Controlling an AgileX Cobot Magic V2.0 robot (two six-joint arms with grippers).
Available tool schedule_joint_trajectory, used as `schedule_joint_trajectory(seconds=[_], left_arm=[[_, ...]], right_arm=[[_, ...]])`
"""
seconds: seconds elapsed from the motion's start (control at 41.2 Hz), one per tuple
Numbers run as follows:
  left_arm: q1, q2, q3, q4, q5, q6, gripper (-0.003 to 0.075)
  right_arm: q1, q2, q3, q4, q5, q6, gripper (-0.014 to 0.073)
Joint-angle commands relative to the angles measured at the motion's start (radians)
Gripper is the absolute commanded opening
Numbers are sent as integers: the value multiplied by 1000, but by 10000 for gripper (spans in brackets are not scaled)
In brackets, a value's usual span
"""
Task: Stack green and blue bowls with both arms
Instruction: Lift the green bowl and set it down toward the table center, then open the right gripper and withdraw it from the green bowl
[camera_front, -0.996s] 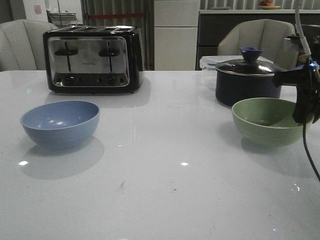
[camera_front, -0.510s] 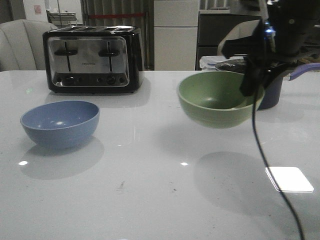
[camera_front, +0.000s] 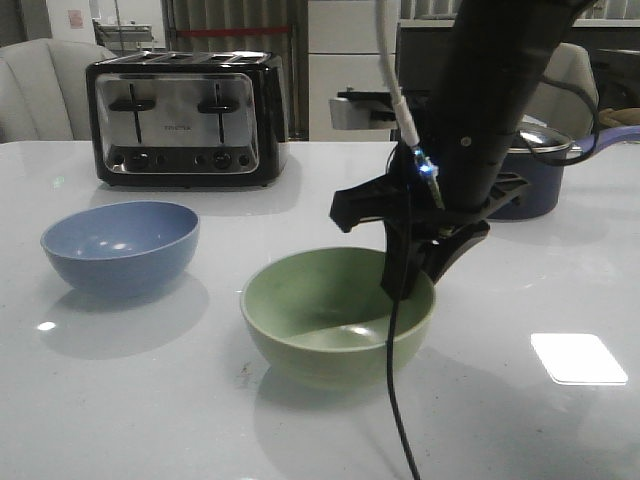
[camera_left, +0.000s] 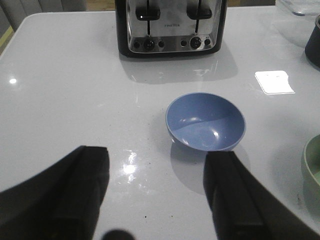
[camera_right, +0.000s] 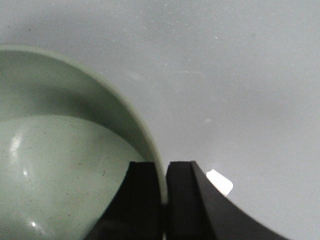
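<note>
Green bowl (camera_front: 338, 315) sits upright near the middle of the white table (camera_front: 150, 400), toward the front, its base looks down on the surface. Right gripper (camera_front: 412, 270) is clamped on the bowl's right rim: in the right wrist view 1 finger (camera_right: 142, 192) is inside the wall, the other outside, rim (camera_right: 150, 145) pinched between them. Right arm (camera_front: 490, 110) comes down from above and behind the bowl, thin black cable (camera_front: 395, 400) hanging past the bowl's front.

Blue bowl (camera_front: 120, 245) sits upright well apart to the left of the green one, nothing touching it. Left gripper (camera_left: 157, 200) shows only in the left wrist view, 2 fingers spread wide and holding nothing, blue bowl (camera_left: 205, 121) ahead of it and apart; edge of green bowl (camera_left: 312, 165) visible at the side.

Toaster (camera_front: 187, 118) stands at the back left behind the blue bowl. Dark pot (camera_front: 535, 175) with lid stands back right, partly hidden by the right arm.
</note>
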Motion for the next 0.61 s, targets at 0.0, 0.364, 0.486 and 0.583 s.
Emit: schedule_joint_trajectory(seconds=[0.0, 0.364, 0.486, 0.583], left_arm=[[-7, 10, -32, -15, -76, -1, 479], [-7, 10, -32, -15, -76, -1, 479], [-7, 10, -32, -15, -76, -1, 479], [-7, 10, -32, -15, -76, -1, 479]], right_arm=[[5, -36, -23, 35, -51, -12, 218], [5, -152, -17, 28, -73, -51, 436], [5, -270, 18, 28, -75, -102, 436], [5, -392, 69, 28, -80, -134, 436]])
